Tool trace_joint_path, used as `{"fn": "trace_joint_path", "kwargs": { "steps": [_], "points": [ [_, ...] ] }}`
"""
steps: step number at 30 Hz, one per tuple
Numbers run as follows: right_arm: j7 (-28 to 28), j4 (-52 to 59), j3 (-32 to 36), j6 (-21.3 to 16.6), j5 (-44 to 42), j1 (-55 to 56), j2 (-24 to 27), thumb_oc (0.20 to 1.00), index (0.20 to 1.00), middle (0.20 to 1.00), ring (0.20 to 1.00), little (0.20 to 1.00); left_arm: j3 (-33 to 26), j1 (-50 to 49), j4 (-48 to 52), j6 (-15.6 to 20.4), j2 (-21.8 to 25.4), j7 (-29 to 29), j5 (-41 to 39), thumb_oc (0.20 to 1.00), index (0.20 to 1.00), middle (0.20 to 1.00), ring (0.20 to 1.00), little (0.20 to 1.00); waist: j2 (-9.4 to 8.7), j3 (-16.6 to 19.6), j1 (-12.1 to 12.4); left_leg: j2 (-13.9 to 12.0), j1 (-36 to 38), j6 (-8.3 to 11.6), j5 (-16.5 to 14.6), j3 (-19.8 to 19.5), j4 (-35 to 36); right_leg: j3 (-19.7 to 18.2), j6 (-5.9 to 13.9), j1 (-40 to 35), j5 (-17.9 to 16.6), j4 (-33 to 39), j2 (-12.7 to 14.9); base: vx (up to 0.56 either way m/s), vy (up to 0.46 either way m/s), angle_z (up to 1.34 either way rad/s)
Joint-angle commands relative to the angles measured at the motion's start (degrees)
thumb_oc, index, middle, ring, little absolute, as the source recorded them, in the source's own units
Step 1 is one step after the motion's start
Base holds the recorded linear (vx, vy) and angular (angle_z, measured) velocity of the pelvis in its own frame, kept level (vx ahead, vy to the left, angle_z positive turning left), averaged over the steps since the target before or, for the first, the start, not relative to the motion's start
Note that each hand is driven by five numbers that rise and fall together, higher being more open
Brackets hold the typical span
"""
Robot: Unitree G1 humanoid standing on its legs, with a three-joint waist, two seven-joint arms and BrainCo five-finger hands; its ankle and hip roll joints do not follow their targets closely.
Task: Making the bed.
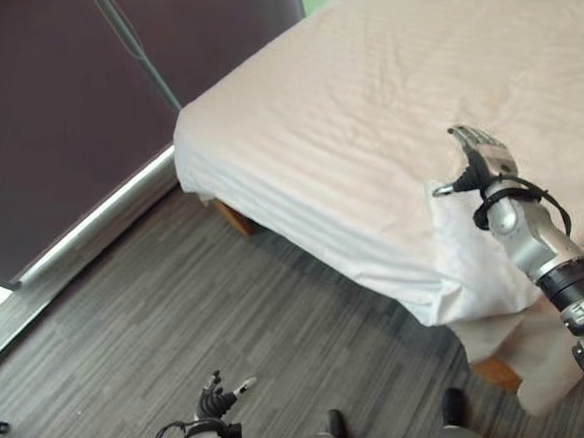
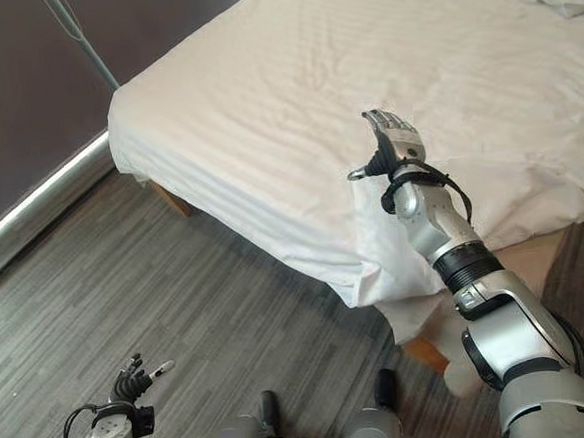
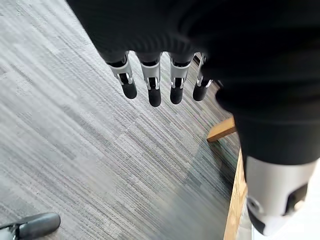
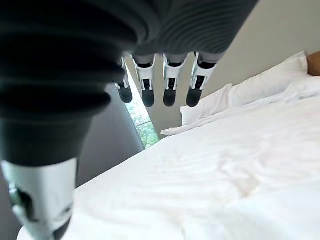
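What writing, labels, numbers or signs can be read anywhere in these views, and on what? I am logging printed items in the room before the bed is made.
None: no legible text, label, number or sign stands anywhere.
The white duvet, the pillows, the grey floor and the dark curtain are all plain.
The right hand and left hand carry no readable marking.

Right hand [image 2: 395,142] raised mid-right of frame, arm extended, fingers straight, holding nothing. Left hand [image 1: 217,399] low at bottom left, fingers relaxed.
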State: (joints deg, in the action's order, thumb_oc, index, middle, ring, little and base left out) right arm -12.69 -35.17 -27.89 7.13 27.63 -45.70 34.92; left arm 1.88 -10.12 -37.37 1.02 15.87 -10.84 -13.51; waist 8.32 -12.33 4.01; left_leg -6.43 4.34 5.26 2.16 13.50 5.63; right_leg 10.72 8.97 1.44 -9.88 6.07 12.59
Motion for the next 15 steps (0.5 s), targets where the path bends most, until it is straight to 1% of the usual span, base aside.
{"fn": "trace_joint_path", "kwargs": {
  "steps": [1, 2, 3, 4, 6, 7, 13, 14, 15],
  "points": [
    [-0.8, -10.8, -3.7, 1.4, 0.3, -13.9, -2.3, 1.000, 1.000, 1.000, 1.000, 1.000, 1.6, 5.5, -2.3, 2.6, 4.0, -0.8, -4.1, 1.000, 1.000, 1.000, 1.000, 1.000, -2.28, -1.8, 1.9, -2.8, -4.8, 4.45, 5.0, -0.4, -0.6, 2.8, 2.42, -4.6, 7.6, -1.1, 2.7, -0.02, -0.022, 0.06],
    [-1.5, -13.6, -3.4, 1.6, -1.2, -15.4, -3.3, 1.000, 1.000, 1.000, 1.000, 1.000, 1.8, 6.1, -2.6, 2.8, 4.4, -0.8, -4.7, 1.000, 1.000, 1.000, 1.000, 1.000, -2.25, -2.0, 2.2, -2.8, -5.3, 4.50, 5.1, -0.7, -0.6, 2.9, 2.38, -4.4, 7.6, -1.1, 2.7, -0.02, -0.021, 0.09],
    [-1.6, -13.9, -3.5, 1.5, -1.3, -15.7, -3.4, 1.000, 1.000, 1.000, 1.000, 1.000, 1.7, 6.2, -2.7, 2.9, 4.4, -0.8, -4.8, 1.000, 1.000, 1.000, 1.000, 1.000, -2.28, -2.0, 2.1, -2.8, -5.4, 4.50, 5.2, -0.8, -0.6, 3.0, 2.38, -4.3, 7.6, -1.1, 2.7, -0.04, -0.018, 0.08],
    [-2.2, -17.0, -3.2, 1.7, -2.5, -17.4, -3.9, 1.000, 1.000, 1.000, 1.000, 1.000, 1.7, 6.9, -3.4, 3.0, 4.9, -0.9, -5.2, 1.000, 1.000, 1.000, 1.000, 1.000, -2.25, -2.2, 2.5, -2.8, -6.0, 4.59, 5.4, -1.1, -0.6, 3.2, 2.35, -3.9, 7.5, -1.1, 2.6, -0.03, -0.019, 0.14],
    [-2.2, -19.9, -4.7, 1.9, -2.2, -20.3, -4.1, 1.000, 1.000, 1.000, 1.000, 1.000, 1.6, 7.7, -4.6, 3.2, 5.9, -0.8, -5.9, 1.000, 1.000, 1.000, 1.000, 1.000, -2.41, -2.3, 2.9, -2.7, -6.9, 4.66, 5.5, -1.7, -0.6, 3.4, 2.25, -3.4, 7.3, -1.1, 2.6, -0.02, -0.015, 0.25],
    [-2.7, -21.1, -4.3, 2.1, -3.1, -21.3, -4.9, 1.000, 1.000, 1.000, 1.000, 1.000, 1.5, 8.2, -5.1, 3.2, 6.1, -0.9, -6.6, 1.000, 1.000, 1.000, 1.000, 1.000, -2.51, -2.4, 3.0, -2.6, -7.2, 4.64, 5.5, -1.9, -0.6, 3.6, 2.27, -3.2, 7.1, -1.1, 2.6, 0.01, -0.001, 0.20],
    [-2.0, -27.8, -5.5, 2.8, -3.9, -24.2, -6.3, 1.000, 1.000, 1.000, 1.000, 1.000, 0.4, 10.4, -8.9, 3.2, 7.8, -0.9, -7.2, 1.000, 1.000, 1.000, 1.000, 1.000, -2.94, -2.4, 3.8, -1.9, -7.8, 4.40, 5.1, -2.4, -0.6, 3.5, 2.33, -2.5, 6.6, -1.1, 3.2, 0.01, 0.019, 0.07],
    [-2.4, -32.1, -4.7, 3.9, -5.1, -26.0, -7.1, 1.000, 1.000, 1.000, 1.000, 1.000, 0.8, 10.9, -8.6, 3.4, 8.0, -1.1, -7.9, 1.000, 1.000, 1.000, 1.000, 1.000, -3.06, -2.6, 4.0, -1.8, -8.4, 4.38, 5.2, -2.4, -0.6, 3.4, 2.29, -1.9, 6.3, -1.1, 3.5, 0.00, 0.000, 0.00],
    [-2.4, -32.2, -4.7, 3.9, -5.2, -26.1, -7.2, 1.000, 1.000, 1.000, 1.000, 1.000, 0.8, 11.0, -8.6, 3.3, 8.0, -1.1, -7.9, 1.000, 1.000, 1.000, 1.000, 1.000, -3.11, -2.6, 4.0, -1.8, -8.4, 4.37, 5.2, -2.4, -0.6, 3.4, 2.30, -1.9, 6.3, -1.1, 3.5, -0.04, 0.020, 0.00]
  ]
}}
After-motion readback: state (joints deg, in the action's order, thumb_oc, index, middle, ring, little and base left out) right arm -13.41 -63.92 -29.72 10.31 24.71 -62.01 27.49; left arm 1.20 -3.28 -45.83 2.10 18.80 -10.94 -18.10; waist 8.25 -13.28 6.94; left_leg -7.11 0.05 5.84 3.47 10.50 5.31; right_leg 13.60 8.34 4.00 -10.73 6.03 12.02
